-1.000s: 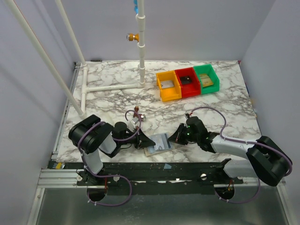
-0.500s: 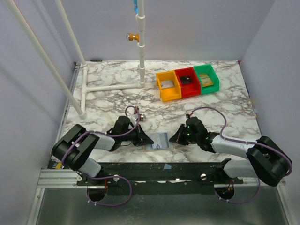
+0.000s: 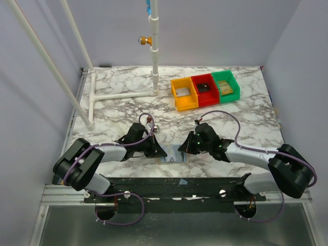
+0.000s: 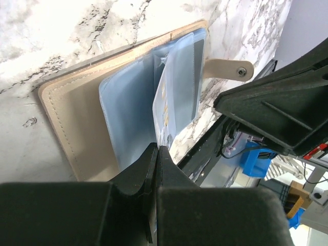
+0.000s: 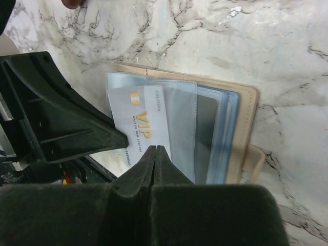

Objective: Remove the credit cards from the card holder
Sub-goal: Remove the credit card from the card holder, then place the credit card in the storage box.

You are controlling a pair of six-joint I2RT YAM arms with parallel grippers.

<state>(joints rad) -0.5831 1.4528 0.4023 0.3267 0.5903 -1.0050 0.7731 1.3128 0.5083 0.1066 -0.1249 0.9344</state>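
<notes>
From above, your card holder (image 3: 174, 155) lies open on the marble table (image 3: 118, 110) near the front edge, between left gripper (image 3: 163, 152) and right gripper (image 3: 183, 148). Left wrist: jaws closed, pinching its clear sleeve (image 4: 179, 87). Right wrist: jaws closed at the VIP card (image 5: 143, 125); you cannot tell if they grip it.

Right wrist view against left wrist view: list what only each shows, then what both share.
Only right wrist: the card's face, printed VIP, its lower edge behind the shut right gripper. Only left wrist: the stud on the closing tab, and one sleeve standing up from the card holder into the shut left gripper. Both: the open holder, its blue sleeves, the marble table and the opposite arm's gripper.
</notes>
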